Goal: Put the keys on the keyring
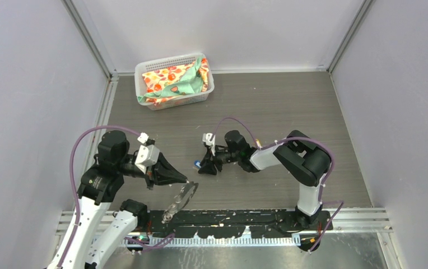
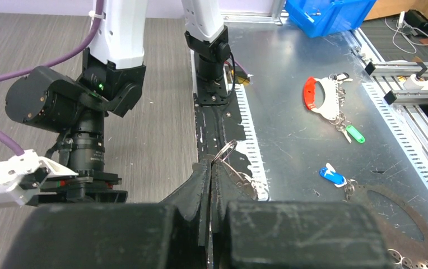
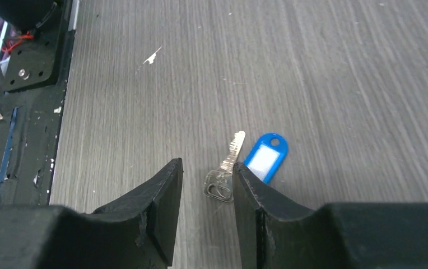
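A small silvery key point(image 3: 227, 168) with a blue plastic tag point(image 3: 265, 157) lies flat on the grey wood table. My right gripper point(image 3: 207, 166) is open just above it, the key's head between the two fingertips and the tag just outside the right finger. From above, the right gripper point(image 1: 206, 166) is seen over the blue key point(image 1: 198, 164). My left gripper point(image 2: 210, 166) is shut on a wire keyring point(image 2: 226, 151) that sticks out past the tips. In the top view the keyring point(image 1: 181, 197) hangs from the left gripper point(image 1: 185, 182) near the front rail. The yellow-orange key is partly visible beside the right arm.
A white basket point(image 1: 144, 73) with patterned cloth stands at the back left. A black rail point(image 1: 228, 221) runs along the near edge by the arm bases. On the metal bench beyond it lie a red-handled key bunch point(image 2: 315, 95), a green tag point(image 2: 355, 134) and a blue tag point(image 2: 333, 176).
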`<state>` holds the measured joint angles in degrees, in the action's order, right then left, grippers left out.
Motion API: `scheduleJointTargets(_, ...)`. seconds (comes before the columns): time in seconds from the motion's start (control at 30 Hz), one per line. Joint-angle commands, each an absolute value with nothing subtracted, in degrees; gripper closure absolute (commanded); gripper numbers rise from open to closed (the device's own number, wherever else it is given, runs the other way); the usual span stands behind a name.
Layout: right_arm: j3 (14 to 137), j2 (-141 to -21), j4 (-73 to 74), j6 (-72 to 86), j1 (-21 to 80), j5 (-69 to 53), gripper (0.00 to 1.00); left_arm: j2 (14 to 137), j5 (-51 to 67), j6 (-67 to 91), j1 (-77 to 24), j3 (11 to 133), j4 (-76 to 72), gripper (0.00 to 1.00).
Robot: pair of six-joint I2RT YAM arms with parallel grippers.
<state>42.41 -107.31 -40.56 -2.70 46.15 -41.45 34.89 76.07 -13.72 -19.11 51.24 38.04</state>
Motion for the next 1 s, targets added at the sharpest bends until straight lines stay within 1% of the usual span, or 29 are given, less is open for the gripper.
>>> scheduleJointTargets(0.0, 44.68, -107.15, -35.04, -9.23, 47.97, -39.99, 0.59, 35.02, 76.08, -11.72, -19.17, 52.14, 35.65, 1.00)
scheduleJointTargets(0.1, 45.87, -107.34, -30.51, -11.97, 48.73, -37.81, 0.64, 34.82, 75.95, -11.32, -19.16, 51.86, 34.92, 1.00)
scheduleJointTargets(0.23, 46.85, -107.95, -28.28, -13.84, 49.66, -34.15, 0.70, 34.54, 75.71, -10.62, -19.16, 51.60, 34.43, 1.00)
scheduleJointTargets(0.33, 47.53, -107.86, -26.63, -15.03, 50.55, -30.74, 0.81, 34.25, 75.53, -10.26, -19.16, 51.55, 34.28, 1.00)
scheduleJointTargets(0.43, 46.47, -106.51, -26.95, -15.64, 51.46, -26.77, 0.99, 33.98, 75.36, -10.04, -19.17, 51.50, 34.13, 1.00)
scheduleJointTargets(0.6, 41.04, -100.99, -31.89, -15.13, 51.50, -22.85, 0.99, 33.95, 75.33, -8.57, -19.16, 51.03, 32.93, 1.00)
scheduleJointTargets(0.9, 35.82, -88.83, -22.20, -18.69, 50.71, -24.31, 0.99, 33.77, 75.54, -4.78, -19.22, 49.41, 28.41, 1.00)
scheduleJointTargets(0.97, 35.15, -86.88, -20.97, -19.15, 50.70, -22.50, 0.99, 33.83, 75.60, -4.47, -19.24, 49.31, 27.97, 1.00)
